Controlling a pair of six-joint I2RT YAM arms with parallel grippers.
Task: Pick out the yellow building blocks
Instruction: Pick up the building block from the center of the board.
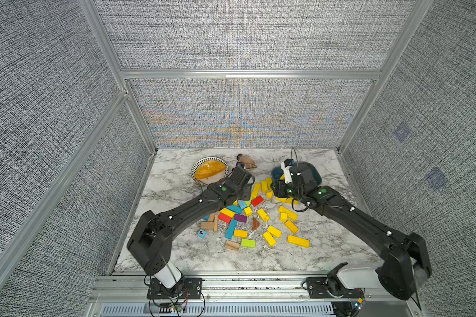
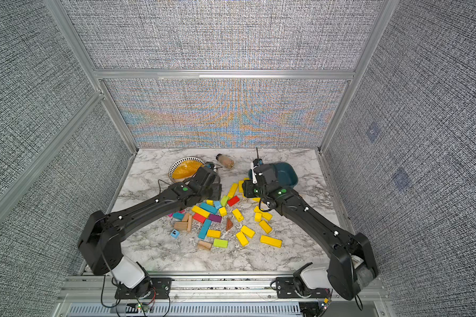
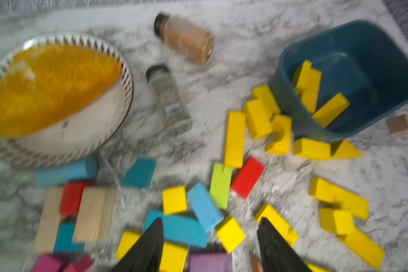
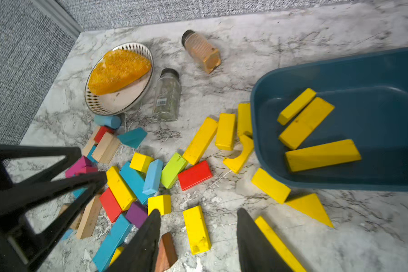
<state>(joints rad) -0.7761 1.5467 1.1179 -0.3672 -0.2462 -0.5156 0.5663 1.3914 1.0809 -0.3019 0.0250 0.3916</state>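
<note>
The left pincer stands open with nothing between its dark fingers, hanging over the mixed pile of blocks near the middle of the tabletop. The right pincer is also spread and empty, poised above a yellow bar lying flat on the marble.

Three of the yellow building blocks lie inside the teal bin, which sits toward the far right of the tabletop. More yellow pieces crowd just outside the bin's near wall: bars, an arch and a wedge. Others are scattered from the middle toward the near edge, and a long bar lies nearest that edge, apart from the rest.

Both arms reach in from the near edge, elbows raised and turned outward, forearms slanting toward the middle. The left wrist hangs near a patterned bowl with orange contents, toward the far left. The right wrist hangs just before the bin.

Among the pile lie blue, red, purple, lime-green and plain wooden blocks. Two spice jars lie between bowl and bin.
</note>
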